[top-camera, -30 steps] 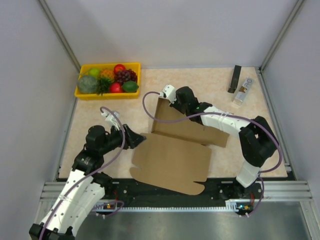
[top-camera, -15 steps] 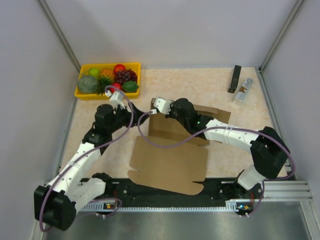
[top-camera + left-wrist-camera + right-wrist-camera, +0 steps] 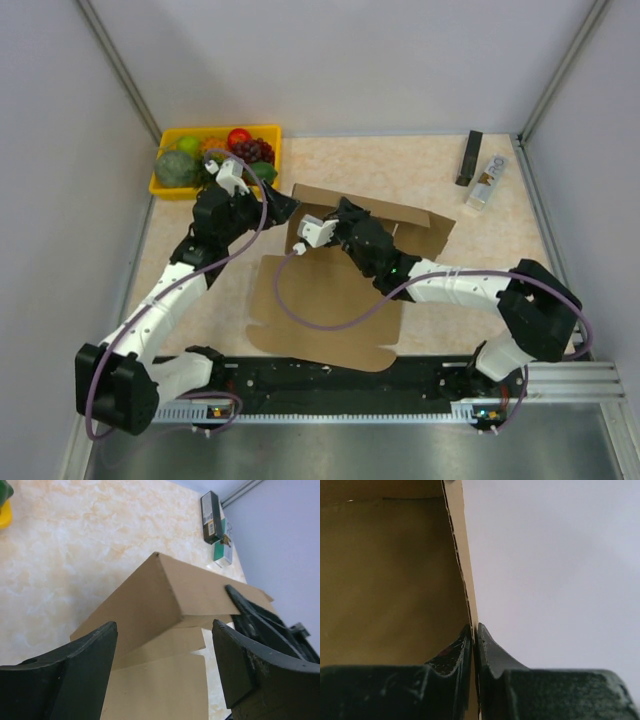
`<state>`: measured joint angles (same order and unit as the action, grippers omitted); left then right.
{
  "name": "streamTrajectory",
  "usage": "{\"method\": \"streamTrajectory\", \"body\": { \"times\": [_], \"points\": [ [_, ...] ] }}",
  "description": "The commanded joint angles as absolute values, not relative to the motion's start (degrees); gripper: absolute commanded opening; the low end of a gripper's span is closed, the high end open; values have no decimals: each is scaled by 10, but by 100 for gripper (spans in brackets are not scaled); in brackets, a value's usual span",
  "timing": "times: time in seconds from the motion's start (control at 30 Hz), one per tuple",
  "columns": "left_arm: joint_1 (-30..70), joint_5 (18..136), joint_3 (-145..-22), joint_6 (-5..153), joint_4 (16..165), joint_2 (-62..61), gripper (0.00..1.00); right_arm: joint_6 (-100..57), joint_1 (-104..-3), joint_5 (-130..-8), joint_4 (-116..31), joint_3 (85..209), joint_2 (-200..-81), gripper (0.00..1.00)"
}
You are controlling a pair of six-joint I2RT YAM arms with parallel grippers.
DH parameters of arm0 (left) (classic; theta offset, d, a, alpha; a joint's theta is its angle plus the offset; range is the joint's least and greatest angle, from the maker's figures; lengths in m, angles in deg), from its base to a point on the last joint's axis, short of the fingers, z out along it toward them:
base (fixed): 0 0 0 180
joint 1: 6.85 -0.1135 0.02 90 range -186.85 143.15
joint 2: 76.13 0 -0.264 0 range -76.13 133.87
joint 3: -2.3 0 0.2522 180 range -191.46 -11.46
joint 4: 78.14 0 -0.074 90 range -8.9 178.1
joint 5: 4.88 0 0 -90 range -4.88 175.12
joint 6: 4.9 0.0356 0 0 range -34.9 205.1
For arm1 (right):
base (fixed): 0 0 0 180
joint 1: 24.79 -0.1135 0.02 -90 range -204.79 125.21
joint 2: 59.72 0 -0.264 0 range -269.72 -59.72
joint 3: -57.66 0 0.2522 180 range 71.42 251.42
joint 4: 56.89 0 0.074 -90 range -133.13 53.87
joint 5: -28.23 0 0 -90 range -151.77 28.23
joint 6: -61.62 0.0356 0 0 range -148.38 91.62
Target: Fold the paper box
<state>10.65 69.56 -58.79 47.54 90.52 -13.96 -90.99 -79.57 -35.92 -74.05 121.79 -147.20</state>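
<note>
Two levels to the paper box [image 3: 335, 305] at mid-table: big panel flat on the beige tabletop [image 3: 470, 270] toward the front edge, far side raised as a long wall. Long axis of that wall running left to right, left end a little farther back than the right. Pinched a little left of the wall's middle by the right gripper [image 3: 474, 632], fingers pressed together on a thin cardboard edge, brown sheet filling the left of the right wrist view. Spread wide at the left gripper [image 3: 164, 630], hovering just beside the wall's far-left corner, folded corner showing between its two black fingers [image 3: 75, 670]; contact with either finger impossible to tell. Well apart in the far left corner, a yellow tray of fruit [image 3: 160, 188]. Near the far right edge, a black bar [image 3: 469, 158] with a small pale item [image 3: 485, 183] just beside it
</note>
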Motion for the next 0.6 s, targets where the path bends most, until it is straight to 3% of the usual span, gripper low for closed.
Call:
{"method": "streamTrajectory", "body": {
  "times": [0.0,0.3,0.43,0.57],
  "points": [
    [104,703,-612,492,928,-120,82,-965,-813,-323,-859,1217,-1481,8],
    [103,681,-606,510,947,-101,82,-986,-827,-322,-858,1217,-1499,8],
    [101,616,-576,507,987,-146,79,-983,-827,-324,-844,1207,-1502,8],
    [100,658,-563,518,947,-213,82,-979,-827,-324,-838,1200,-1504,8]
  ]
}}
